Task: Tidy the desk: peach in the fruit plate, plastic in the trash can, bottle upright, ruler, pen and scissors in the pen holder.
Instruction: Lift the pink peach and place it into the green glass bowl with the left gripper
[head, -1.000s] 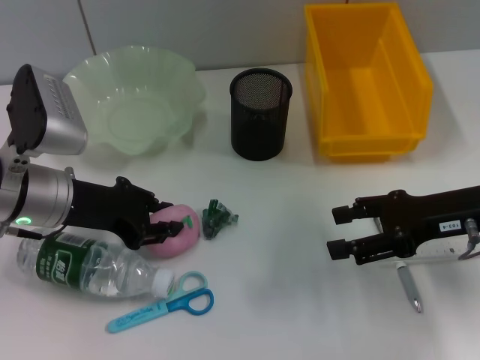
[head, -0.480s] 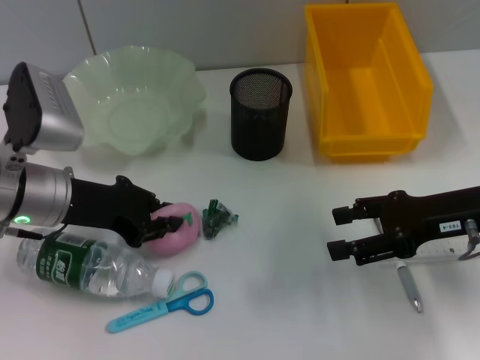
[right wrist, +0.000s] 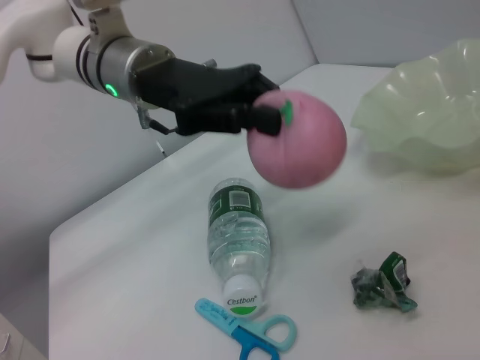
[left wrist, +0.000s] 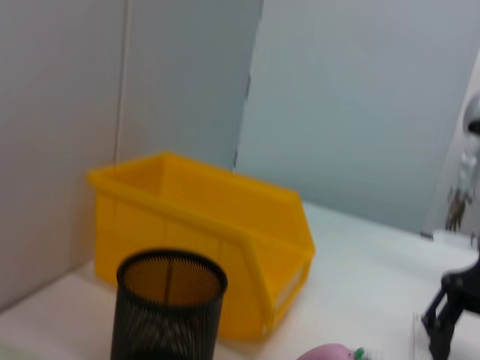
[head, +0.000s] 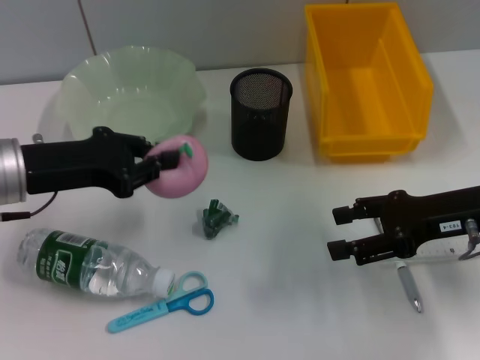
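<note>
Left pincer (head: 154, 163) clamped on peach (head: 178, 168), held off the worktop (head: 285, 247) just beside plate (head: 131, 97) near rim; plate lies behind-left, open room above it. Right pincer (head: 339, 232) apart, idle over pen (head: 409, 289). Bottle (head: 90, 264) lies flat, long axis left-right, scissors (head: 169, 304) beside, plastic (head: 216, 219) apart from them

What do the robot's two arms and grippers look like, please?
The left gripper is matte black on a silver cylindrical wrist with a thin dark cable; the right wrist view shows a green light there. The right gripper is black too, with a small white label.
</note>
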`<state>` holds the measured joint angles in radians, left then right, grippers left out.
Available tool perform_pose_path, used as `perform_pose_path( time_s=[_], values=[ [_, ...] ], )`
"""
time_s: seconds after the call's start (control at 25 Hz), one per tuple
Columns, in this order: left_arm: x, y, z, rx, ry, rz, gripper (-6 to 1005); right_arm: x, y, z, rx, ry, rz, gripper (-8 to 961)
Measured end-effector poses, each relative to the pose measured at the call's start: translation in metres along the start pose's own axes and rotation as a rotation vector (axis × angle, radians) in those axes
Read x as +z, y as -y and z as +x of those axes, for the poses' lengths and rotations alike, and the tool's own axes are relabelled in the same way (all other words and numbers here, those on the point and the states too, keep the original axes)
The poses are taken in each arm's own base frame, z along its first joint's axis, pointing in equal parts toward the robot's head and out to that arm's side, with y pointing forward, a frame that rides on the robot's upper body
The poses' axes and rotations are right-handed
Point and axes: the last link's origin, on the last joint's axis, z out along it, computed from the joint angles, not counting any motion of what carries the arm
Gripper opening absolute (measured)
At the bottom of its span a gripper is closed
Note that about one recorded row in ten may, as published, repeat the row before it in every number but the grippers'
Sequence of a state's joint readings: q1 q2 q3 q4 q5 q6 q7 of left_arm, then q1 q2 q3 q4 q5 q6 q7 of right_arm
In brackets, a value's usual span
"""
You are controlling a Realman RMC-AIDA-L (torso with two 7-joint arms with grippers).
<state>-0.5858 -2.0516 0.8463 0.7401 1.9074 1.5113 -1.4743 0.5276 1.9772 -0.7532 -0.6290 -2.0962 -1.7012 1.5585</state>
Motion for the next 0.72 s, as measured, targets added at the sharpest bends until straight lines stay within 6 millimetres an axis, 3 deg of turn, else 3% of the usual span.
perform_pose_path(
  time_s=[0.32,0.48,0.56,0.64,0.72],
  values=[
    [0.0,0.003,-0.003,-0.017,-0.062,0.04,131,0.0,0.0,-0.001,-0.005,0.0,0.0,821],
    [0.006,0.023,-0.003,-0.079,-0.219,0.212,95,0.001,0.0,-0.003,-0.008,-0.002,-0.001,821],
    [0.006,0.023,-0.003,-0.079,-0.219,0.212,73,0.001,0.001,-0.003,-0.009,-0.002,-0.001,821],
    [0.007,0.044,-0.003,-0.104,-0.301,0.384,59,0.001,0.001,-0.003,-0.009,-0.003,-0.002,821],
    [0.008,0.053,-0.005,-0.116,-0.319,0.459,55,0.001,0.001,-0.003,-0.011,-0.003,-0.003,820]
  ],
)
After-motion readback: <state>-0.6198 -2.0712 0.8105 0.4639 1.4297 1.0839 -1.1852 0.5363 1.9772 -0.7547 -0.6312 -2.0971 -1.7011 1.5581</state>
